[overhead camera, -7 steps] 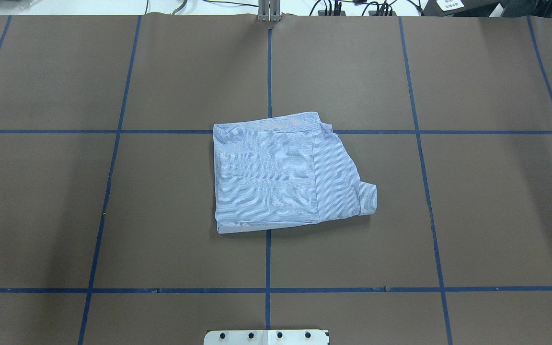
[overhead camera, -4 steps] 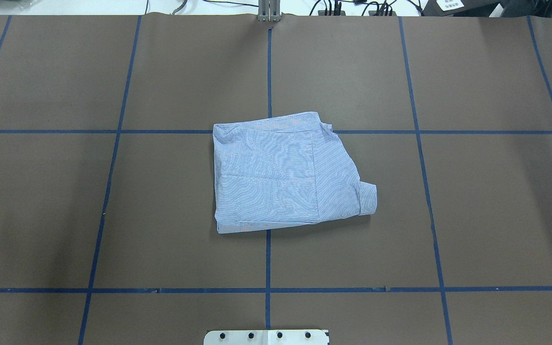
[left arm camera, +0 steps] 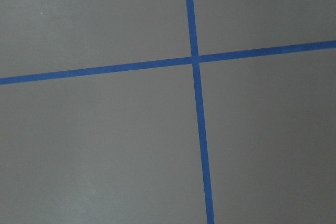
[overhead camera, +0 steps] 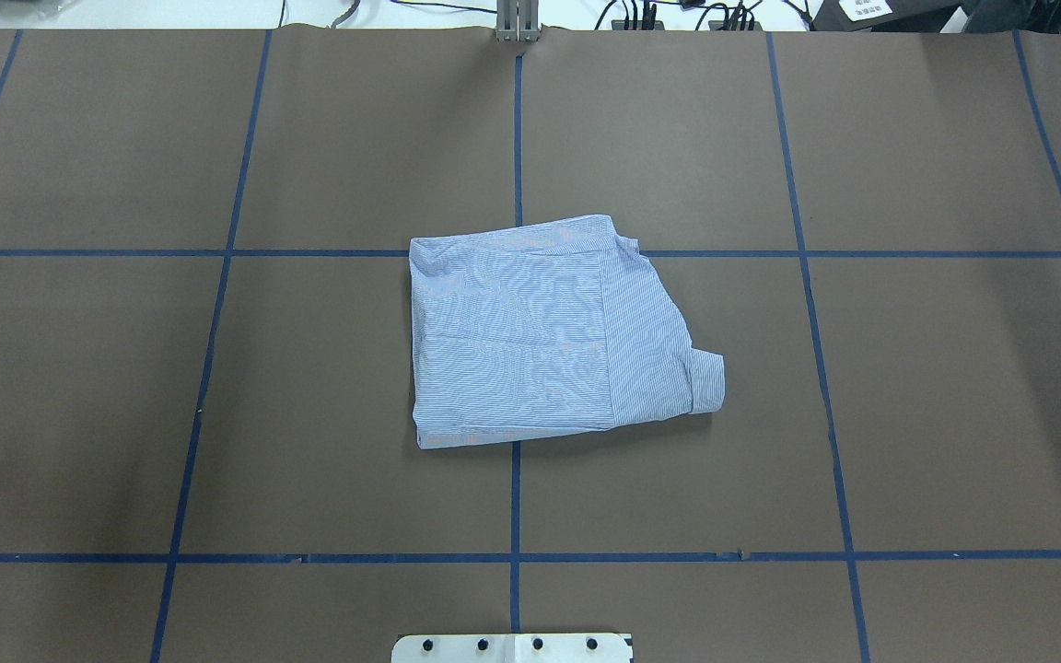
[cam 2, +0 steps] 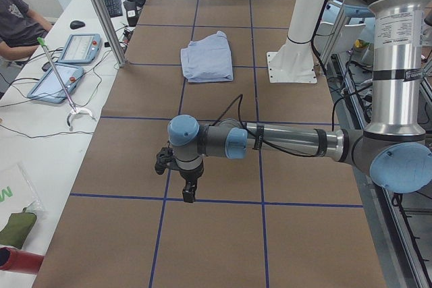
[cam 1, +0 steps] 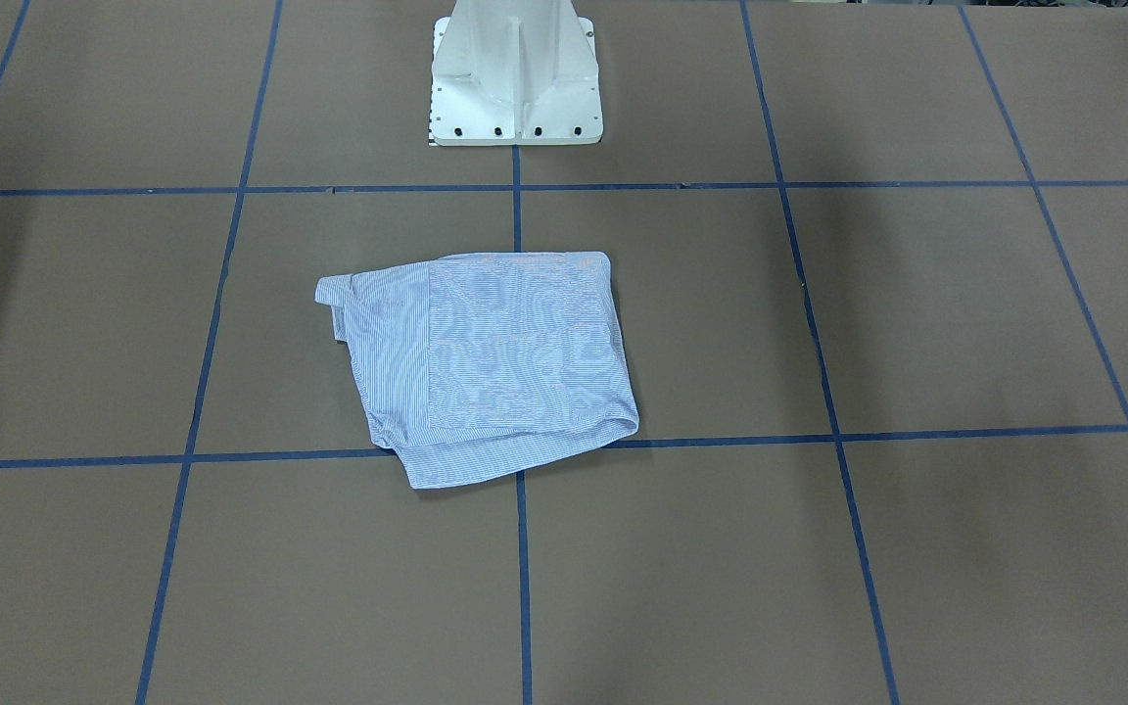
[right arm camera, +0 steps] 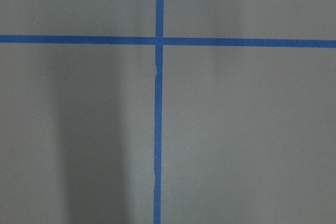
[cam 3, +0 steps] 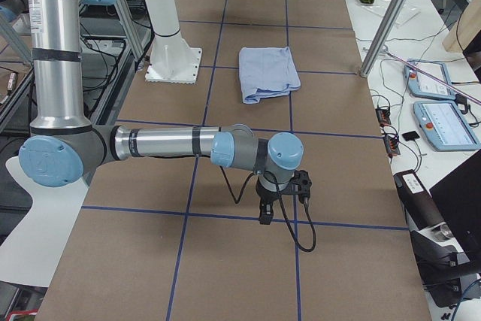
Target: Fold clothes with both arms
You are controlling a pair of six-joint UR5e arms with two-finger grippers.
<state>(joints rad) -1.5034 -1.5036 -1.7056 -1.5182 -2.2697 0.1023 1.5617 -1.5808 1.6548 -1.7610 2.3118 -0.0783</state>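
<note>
the striped blue shirt (overhead camera: 553,331) lies folded into a compact, roughly square bundle at the middle of the brown table (overhead camera: 954,414). it sits across a crossing of the blue tape lines (overhead camera: 515,497), with a cuff (overhead camera: 707,382) poking out on the robot's right side. the left gripper (cam 2: 190,193) hangs pointing down over the table's left end, well apart from the shirt. the right gripper (cam 3: 265,214) hangs the same way over the right end. from where they show, i cannot tell how far either one's fingers are spread. the white pedestal (cam 1: 513,73) stands near the shirt.
</note>
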